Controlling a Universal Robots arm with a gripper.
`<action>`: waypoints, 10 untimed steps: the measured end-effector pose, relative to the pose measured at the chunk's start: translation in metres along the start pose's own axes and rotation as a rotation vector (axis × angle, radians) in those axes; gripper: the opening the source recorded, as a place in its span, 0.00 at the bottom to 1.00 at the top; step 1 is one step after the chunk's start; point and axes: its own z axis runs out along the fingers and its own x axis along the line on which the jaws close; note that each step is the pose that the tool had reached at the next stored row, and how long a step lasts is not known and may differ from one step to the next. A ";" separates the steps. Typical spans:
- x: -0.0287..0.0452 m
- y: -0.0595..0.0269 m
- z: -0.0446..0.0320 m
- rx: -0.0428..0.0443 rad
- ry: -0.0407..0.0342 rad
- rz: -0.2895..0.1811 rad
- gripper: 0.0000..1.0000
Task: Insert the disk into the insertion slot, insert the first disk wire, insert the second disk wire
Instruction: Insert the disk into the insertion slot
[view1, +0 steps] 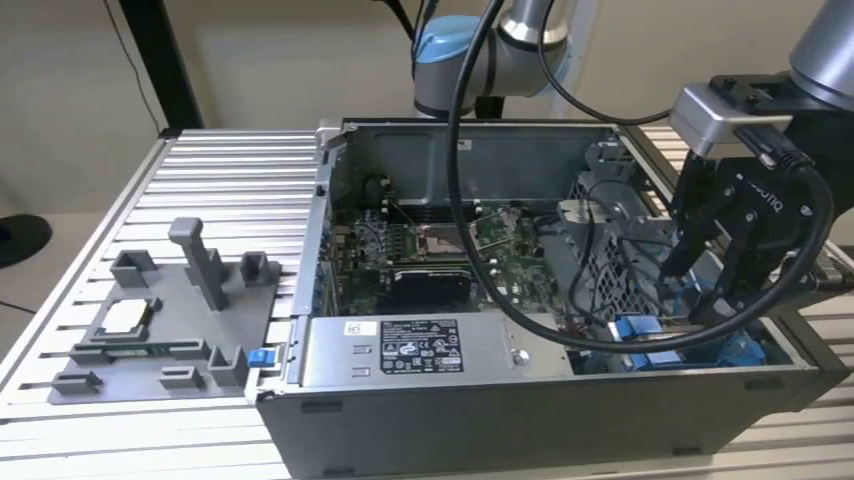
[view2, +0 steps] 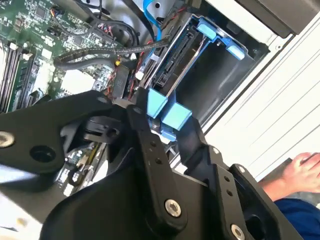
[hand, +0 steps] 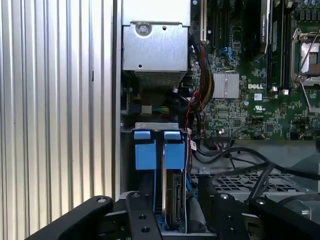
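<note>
In the exterior view my gripper reaches into the open computer case on the slatted aluminium bench, at the exterior view's right. In the second wrist view the fingers are wide open at the disk by its blue tabs, and a person's hand is near. In the first wrist view the disk stands edge-on at the insertion slot. I judge that a tilted carrier could jam or snag the loose cables.

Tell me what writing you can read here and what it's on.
White label on the silver metal box: too small to read.
White lettering on the green circuit board: a maker's mark, not quoted.
White lettering on the black gripper: ROBOTIQ.
</note>
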 end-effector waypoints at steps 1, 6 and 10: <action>0.0000 0.0000 0.0000 -0.0001 0.0001 0.000 1.00; 0.0000 0.0000 0.0000 -0.0006 0.0001 0.000 1.00; 0.0000 0.0000 0.0000 -0.0010 0.0000 0.000 1.00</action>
